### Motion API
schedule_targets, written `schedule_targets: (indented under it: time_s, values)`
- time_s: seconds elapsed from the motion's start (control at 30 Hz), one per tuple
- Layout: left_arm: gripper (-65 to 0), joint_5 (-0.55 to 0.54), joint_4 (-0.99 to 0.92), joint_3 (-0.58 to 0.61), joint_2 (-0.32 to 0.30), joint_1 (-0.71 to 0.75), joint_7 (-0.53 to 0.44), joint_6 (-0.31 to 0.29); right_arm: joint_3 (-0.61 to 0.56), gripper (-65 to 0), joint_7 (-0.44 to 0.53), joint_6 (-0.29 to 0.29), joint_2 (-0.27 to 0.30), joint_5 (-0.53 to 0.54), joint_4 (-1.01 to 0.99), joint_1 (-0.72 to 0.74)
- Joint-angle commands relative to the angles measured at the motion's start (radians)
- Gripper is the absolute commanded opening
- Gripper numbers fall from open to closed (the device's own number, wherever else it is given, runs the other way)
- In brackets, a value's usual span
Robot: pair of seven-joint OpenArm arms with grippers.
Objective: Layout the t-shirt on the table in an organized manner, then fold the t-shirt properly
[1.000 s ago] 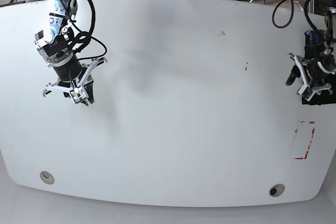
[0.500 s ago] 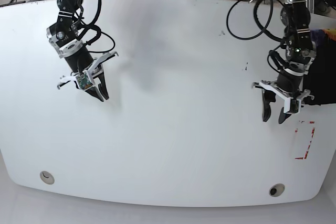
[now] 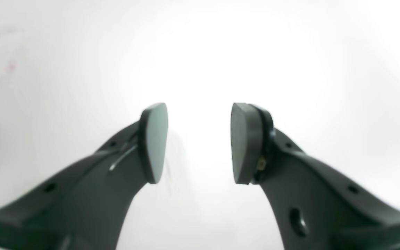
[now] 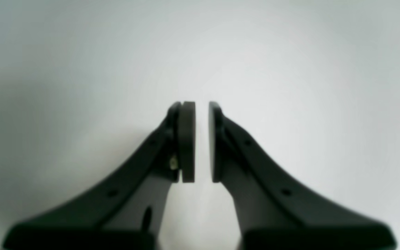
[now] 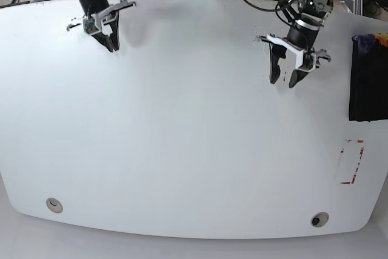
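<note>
Both tools hang over the far part of the desk with nothing between their fingers. On the left arm, the left tool (image 5: 284, 76) points down toward the desk and a little toward the near edge, its two dark fingers standing clearly apart; from the left wrist camera the flat, rounded grey pads (image 3: 153, 142) face each other across a wide bright gap, each on a curved matt black finger with small round holes in it. White brackets jut out on either side of this tool above the fingers, and black cables loop around the arm behind it. On the right arm, the right tool (image 5: 111, 42) hangs by the far corner, tilted likewise; its pads (image 4: 187, 142) are drawn almost together, with only a thin slit of light between them, and they grip nothing. Below both tools the desk (image 5: 194, 150) is wide, white and glossy, with rounded corners, a small round hole near each near corner and a broken rectangle of red tape (image 5: 351, 162) toward the left arm's side. Well apart from both tools, the t-shirt (image 5: 367, 80) lies at that same edge as a black cloth block, with a bit of purple and orange showing at its far end.
</note>
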Motion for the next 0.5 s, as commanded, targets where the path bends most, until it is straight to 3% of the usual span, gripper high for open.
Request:
schedule_targets:
  time_s: [0.0, 0.27, 0.47]
  values:
    - [-37.6, -0.007, 0.02, 0.004, -0.006, 0.078, -0.012, 0.004, 0.006, -59.1, 0.033, -0.007, 0.014, 0.068, 0.057, -0.086]
    - [-37.6, -0.007, 0.14, 0.002, -0.037, 0.416, -0.012, 0.004, 0.0, -59.1, 0.033, -0.007, 0.008, 0.14, 0.152, -0.364]
    - [-37.6, -0.006, 0.171, 0.002, -0.038, 0.641, -0.012, 0.004, 0.006, -59.1, 0.033, 0.009, -0.061, 0.191, 0.191, -0.536]
